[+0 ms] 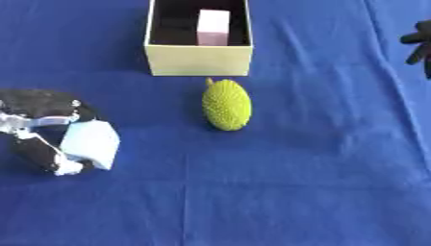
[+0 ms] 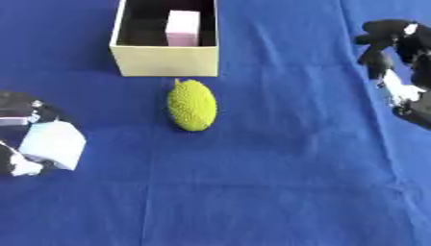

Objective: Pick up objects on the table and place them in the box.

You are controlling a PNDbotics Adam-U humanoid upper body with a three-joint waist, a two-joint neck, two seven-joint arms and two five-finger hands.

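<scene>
Left eye view: spiky yellow-green fruit (image 1: 226,105).

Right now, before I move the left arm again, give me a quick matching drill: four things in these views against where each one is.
Things:
1. pink block
2. spiky green fruit
3. pale blue block
4. right hand

Places:
A. in the left hand, fingers curled round it
B. at the right edge, holding nothing
C. inside the box
D. on the blue cloth, just in front of the box

Pairs: 1-C, 2-D, 3-A, 4-B
</scene>
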